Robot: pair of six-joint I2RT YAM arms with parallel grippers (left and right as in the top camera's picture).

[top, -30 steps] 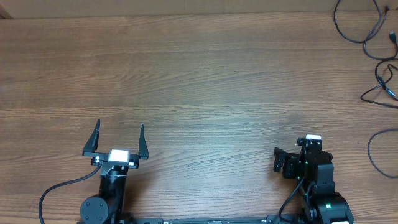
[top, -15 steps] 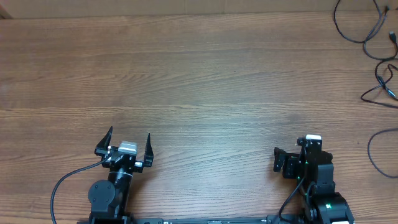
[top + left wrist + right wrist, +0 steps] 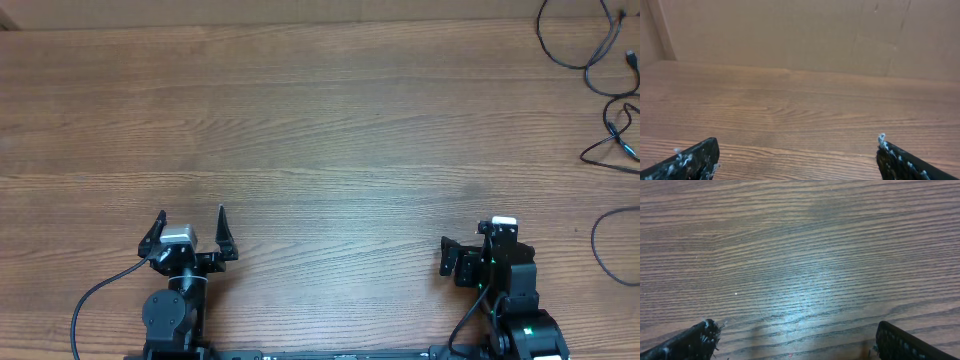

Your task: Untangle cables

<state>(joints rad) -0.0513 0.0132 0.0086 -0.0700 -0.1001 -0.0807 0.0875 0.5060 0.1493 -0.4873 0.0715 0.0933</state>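
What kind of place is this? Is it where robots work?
Probably a robot workbench: a wooden table, a left arm and a right arm, and loose black cables at its edge.

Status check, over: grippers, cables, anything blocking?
Left gripper open, empty. Right gripper open, empty. Cables loose along right edge of table, partly out of frame, untouched. Nothing seen in the way.

Wood-grain table (image 3: 320, 120), thin black cables (image 3: 620, 143) loose along its right edge.
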